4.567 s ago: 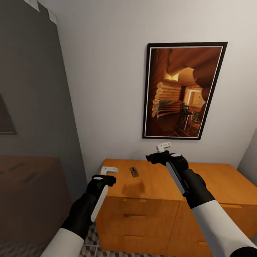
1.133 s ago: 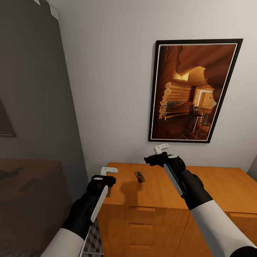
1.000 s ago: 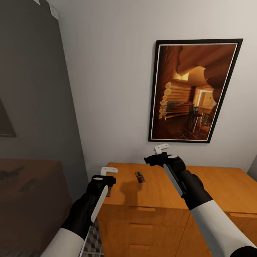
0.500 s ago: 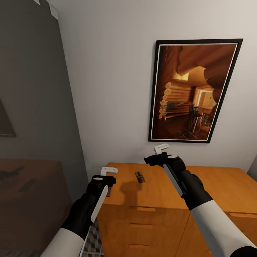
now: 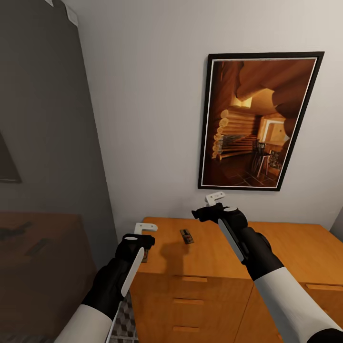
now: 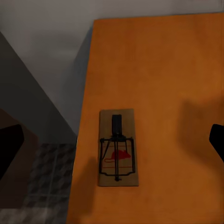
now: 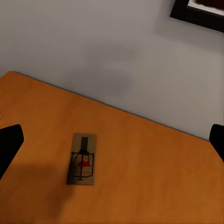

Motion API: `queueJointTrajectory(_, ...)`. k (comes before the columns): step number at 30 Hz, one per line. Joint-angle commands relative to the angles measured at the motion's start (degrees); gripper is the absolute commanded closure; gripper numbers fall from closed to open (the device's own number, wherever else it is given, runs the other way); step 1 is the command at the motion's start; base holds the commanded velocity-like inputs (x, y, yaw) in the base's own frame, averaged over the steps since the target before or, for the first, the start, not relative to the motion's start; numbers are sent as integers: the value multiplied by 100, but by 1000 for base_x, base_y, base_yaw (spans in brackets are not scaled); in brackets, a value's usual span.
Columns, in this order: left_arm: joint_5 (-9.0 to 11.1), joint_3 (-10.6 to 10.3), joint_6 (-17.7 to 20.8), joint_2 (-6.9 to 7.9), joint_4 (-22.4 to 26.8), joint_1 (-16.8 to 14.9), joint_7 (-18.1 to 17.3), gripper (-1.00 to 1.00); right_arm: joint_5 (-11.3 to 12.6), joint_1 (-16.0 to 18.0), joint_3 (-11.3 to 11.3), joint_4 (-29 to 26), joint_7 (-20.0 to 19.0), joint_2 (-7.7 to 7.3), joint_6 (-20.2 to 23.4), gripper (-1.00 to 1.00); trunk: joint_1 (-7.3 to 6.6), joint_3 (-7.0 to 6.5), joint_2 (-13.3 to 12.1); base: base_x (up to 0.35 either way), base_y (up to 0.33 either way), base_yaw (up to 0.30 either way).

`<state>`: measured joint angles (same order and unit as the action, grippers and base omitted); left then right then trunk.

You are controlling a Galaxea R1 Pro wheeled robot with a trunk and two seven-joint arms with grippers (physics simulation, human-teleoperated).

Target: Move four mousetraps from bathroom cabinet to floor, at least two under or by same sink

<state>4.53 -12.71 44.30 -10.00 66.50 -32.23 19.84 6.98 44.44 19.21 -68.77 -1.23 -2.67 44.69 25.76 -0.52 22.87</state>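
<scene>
two mousetraps (image 5: 186,236) (image 6: 117,148) lie on cabinet (image 5: 286,252).

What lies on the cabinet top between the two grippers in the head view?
In the head view, one mousetrap lies flat on the cabinet top, between the left gripper and the right gripper; the rest of that stretch is bare wood.

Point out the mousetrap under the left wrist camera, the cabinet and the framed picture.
mousetrap (image 6: 117,148): left wrist view, on its wire spring.
cabinet (image 5: 286,247): head view, on its bare top.
framed picture (image 5: 259,121): head view, mid-canvas.
</scene>
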Motion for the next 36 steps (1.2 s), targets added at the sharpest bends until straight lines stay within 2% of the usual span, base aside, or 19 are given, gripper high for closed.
queueJointTrajectory(1, 46, -6, 17, 0, 3, -2, 47, -100, 33, 3, 10, -5, 7, -5, 22, -100, 2, 3, 5, 0, 0, 0)
queueJointTrajectory(36, 48, -3, 17, 0, 3, -2, 47, -100, 58, 3, 92, -5, -8, -5, 31, -100, 2, 9, 5, 0, 0, -31)
